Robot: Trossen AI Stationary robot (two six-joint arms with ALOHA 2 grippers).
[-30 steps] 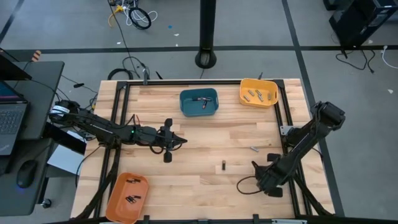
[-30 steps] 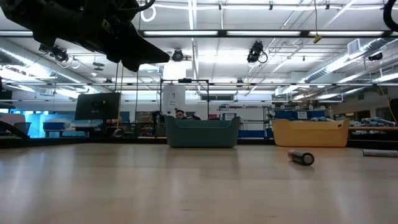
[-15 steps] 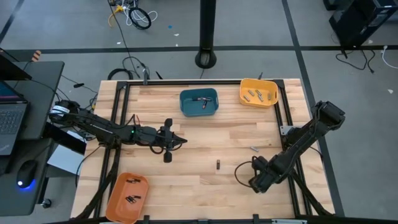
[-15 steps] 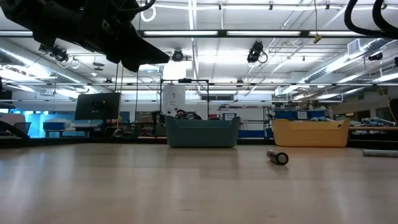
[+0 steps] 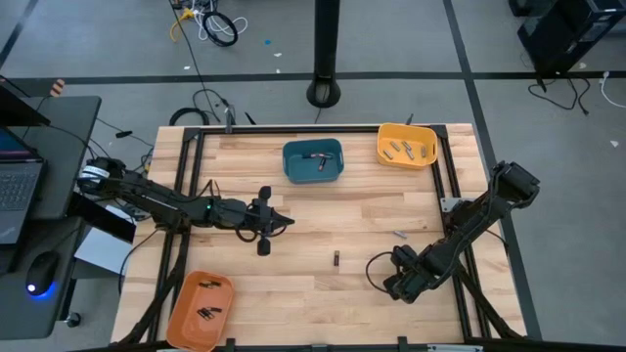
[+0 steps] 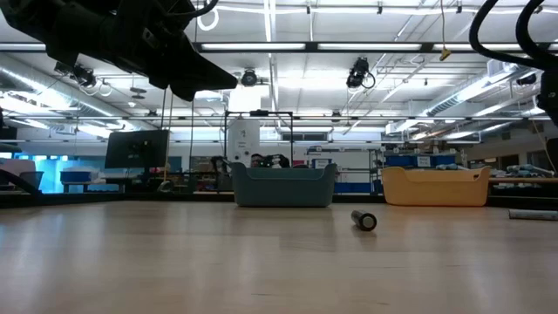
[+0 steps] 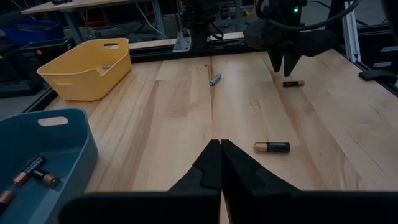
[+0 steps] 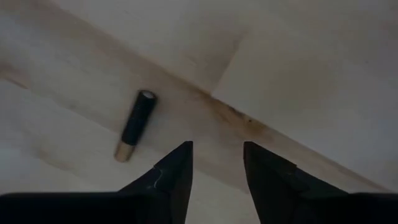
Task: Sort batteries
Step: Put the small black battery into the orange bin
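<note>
Batteries: few loose on wood, rest in three bins.

1. Floor is plain grey with dark tape-like lines crossing it, seen from above.
2. A black pole on a round base stands at 12 o'clock, just beyond the light wood tabletop.
3. Loose cables lie coiled on the floor around 11 o'clock.
4. At 9 o'clock there's a dark desk carrying a laptop and a mouse.
5. Level view: big open workshop, long strip lights along the ceiling, a dark monitor at the far left, shelving and clutter along the back.
</note>
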